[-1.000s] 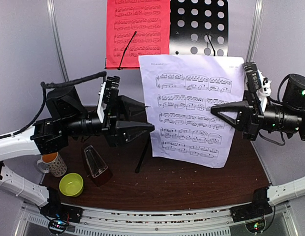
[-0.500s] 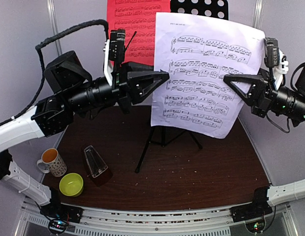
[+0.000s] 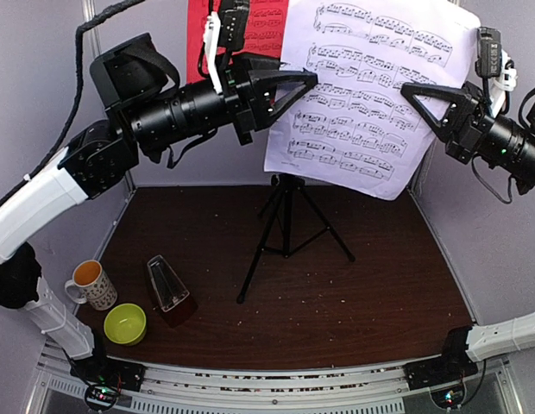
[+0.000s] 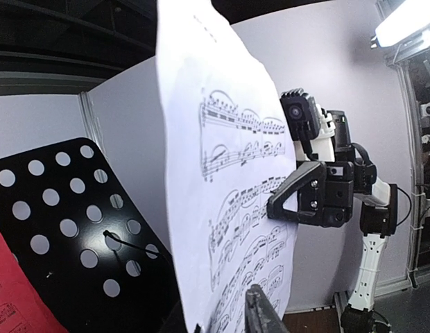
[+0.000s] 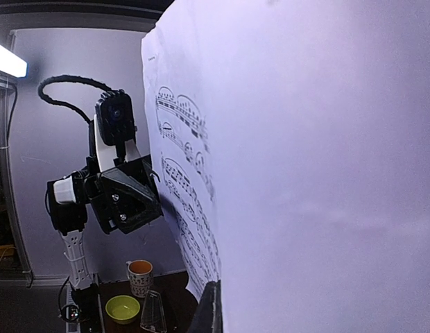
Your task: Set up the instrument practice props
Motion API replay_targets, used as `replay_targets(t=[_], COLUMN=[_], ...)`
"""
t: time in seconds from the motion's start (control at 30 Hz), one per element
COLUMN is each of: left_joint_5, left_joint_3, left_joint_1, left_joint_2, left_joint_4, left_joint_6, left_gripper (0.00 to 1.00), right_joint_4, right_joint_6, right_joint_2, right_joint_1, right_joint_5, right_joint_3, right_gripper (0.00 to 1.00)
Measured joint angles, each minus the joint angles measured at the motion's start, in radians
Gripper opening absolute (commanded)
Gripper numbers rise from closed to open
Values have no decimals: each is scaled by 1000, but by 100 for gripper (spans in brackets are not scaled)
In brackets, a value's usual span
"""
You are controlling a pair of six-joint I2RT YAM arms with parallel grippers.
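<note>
Top external alone shows tripod (image 3: 286, 226), left end effector (image 3: 306, 79) and right end effector (image 3: 410, 88) clamped on white sheet (image 3: 362, 95)

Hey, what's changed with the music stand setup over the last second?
The left arm and right arm lifted the white sheet, left jaws newly shut and right jaws still shut on its side edges, from low in front of the stand up to the height of its desk. The red sheet, stand, metronome, mug and bowl stayed put.
</note>
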Motion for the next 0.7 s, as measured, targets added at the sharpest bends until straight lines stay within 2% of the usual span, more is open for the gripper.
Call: replay_targets(t=[0.1,0.2,0.23,0.37,0.57,0.7], left_joint_5=[27,60,67,90,97,85], left_joint_3=[67,120,135,191,259,340], left_joint_1=[16,32,36,49,101,135], left_joint_2=[40,68,75,99,138,179], left_joint_4=[-54,-102,-113,-131,-126,-112], left_joint_6=[10,17,16,19,-13,-31], left_gripper=[20,3,0,0,0,0], right_joint_4=[-8,-21,-23,-21,-11,44], right_joint_6=[-11,-31,-34,-50,-54,-42], right_joint_2=[16,27,30,44,139,211], right_joint_1=[-8,-17,-22,-50,-92,-106], right_joint_5=[-14,-18,-16,7,142,206], right_joint_3=[30,62,72,106,212,278], right_gripper=[0,0,0,7,8,22])
